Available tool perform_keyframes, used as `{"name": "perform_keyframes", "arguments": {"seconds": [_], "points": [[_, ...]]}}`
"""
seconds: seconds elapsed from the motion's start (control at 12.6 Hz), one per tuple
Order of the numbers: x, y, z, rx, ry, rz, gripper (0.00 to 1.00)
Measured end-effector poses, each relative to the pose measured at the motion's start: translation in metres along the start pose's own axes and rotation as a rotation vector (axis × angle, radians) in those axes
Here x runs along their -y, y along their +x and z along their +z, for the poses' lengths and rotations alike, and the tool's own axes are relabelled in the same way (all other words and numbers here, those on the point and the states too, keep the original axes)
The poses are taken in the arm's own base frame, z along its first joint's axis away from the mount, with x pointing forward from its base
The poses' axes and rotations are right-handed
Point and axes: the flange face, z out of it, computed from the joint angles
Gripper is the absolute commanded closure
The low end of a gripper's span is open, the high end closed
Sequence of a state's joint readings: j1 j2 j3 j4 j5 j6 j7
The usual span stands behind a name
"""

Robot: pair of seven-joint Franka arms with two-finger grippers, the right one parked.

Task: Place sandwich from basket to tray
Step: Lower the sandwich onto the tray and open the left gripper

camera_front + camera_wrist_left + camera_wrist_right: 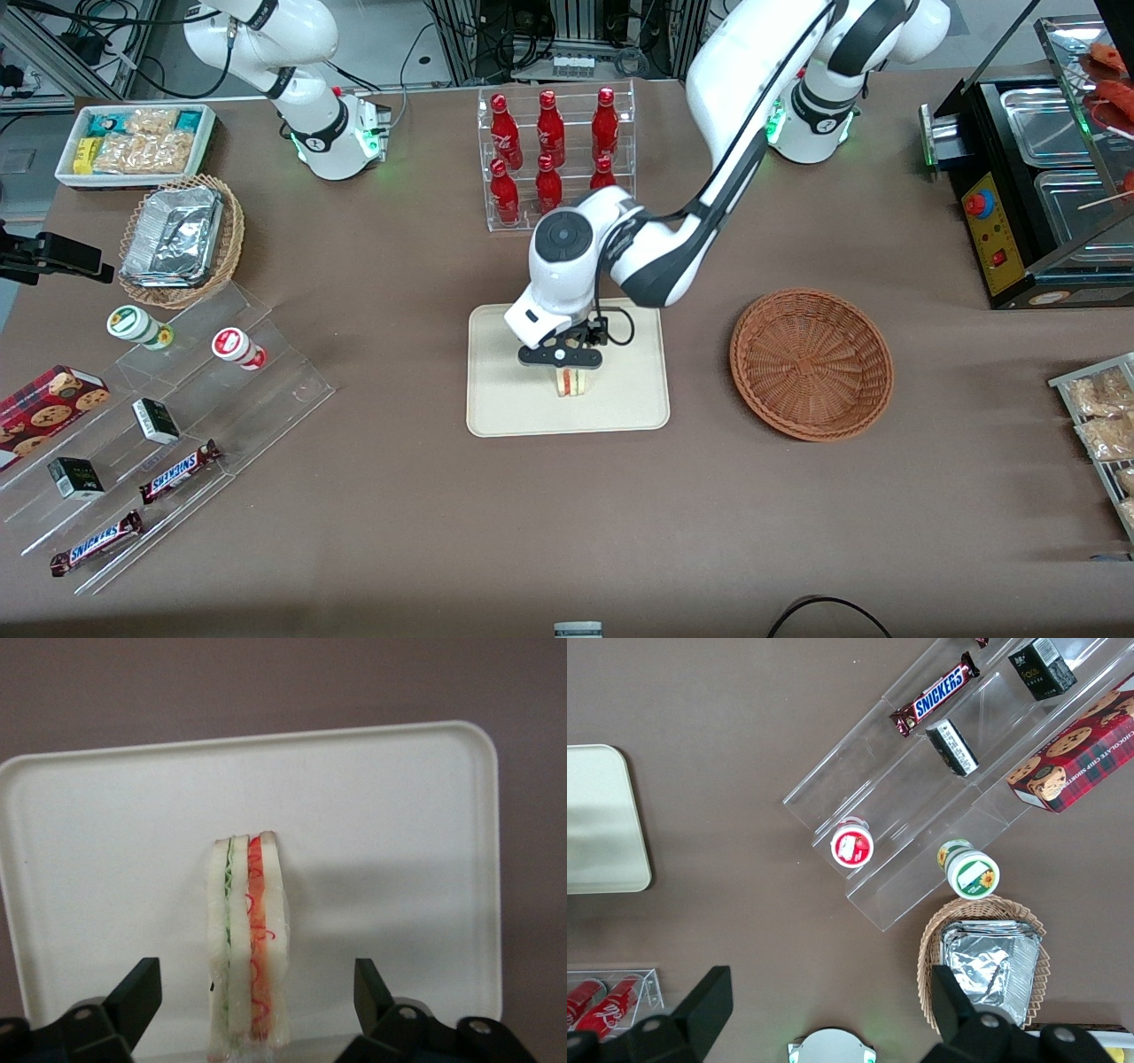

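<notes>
The sandwich (573, 383), a clear-wrapped wedge of white bread with red and green filling, stands on edge on the cream tray (505, 403). My left gripper (567, 367) hangs just above it, open, one finger on either side and neither touching it. In the left wrist view the sandwich (249, 939) stands on the tray (399, 815) between the black fingers (135, 994), with a gap on each side. The reddish-brown wicker basket (811, 363) lies empty beside the tray, toward the working arm's end of the table.
A clear rack of red bottles (551, 151) stands farther from the front camera than the tray. Clear steps with snack bars and cups (168, 416), a tan basket with a foil container (177, 239) and a white snack bin (137, 142) lie toward the parked arm's end.
</notes>
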State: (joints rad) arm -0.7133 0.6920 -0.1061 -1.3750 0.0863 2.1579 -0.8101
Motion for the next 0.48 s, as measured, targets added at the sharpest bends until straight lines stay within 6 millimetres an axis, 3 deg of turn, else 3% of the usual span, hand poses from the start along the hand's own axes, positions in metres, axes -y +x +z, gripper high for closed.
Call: {"name": "perform_keyframes", "arguments": {"seconds": [0.24, 0.48], "points": [[0.029, 0.019, -0.084, -0.048, 0.023, -0.086, 0.0], [0.087, 0.045, -0.149, -0.077, 0.081, -0.208, 0.0]]}}
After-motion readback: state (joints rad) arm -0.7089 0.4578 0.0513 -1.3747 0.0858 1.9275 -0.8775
